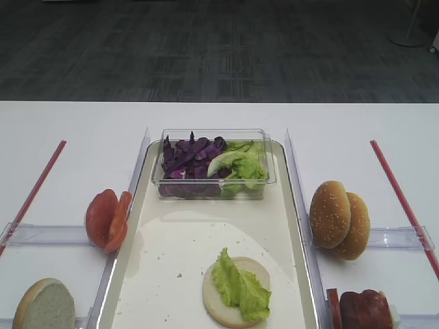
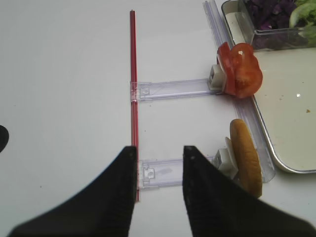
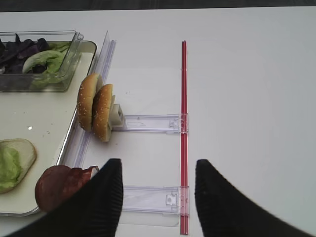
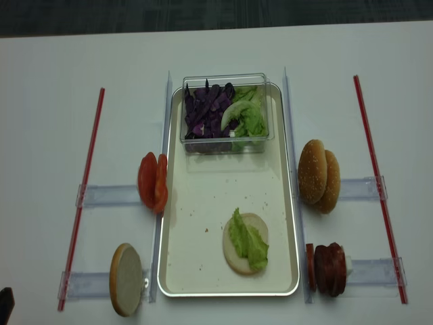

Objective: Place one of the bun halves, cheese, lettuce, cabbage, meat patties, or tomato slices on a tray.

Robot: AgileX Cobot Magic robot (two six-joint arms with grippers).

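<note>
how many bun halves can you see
4. One bun half lies cut face up on the tray under a lettuce leaf, two seeded bun halves stand right of the tray, one bun half stands at its lower left. More may be hidden.

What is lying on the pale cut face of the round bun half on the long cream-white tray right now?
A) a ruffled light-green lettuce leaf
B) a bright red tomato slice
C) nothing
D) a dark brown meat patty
A: a ruffled light-green lettuce leaf lies across the round bun half on the long cream-white tray; the tomato slices and meat patties stand in holders beside the tray.
</note>
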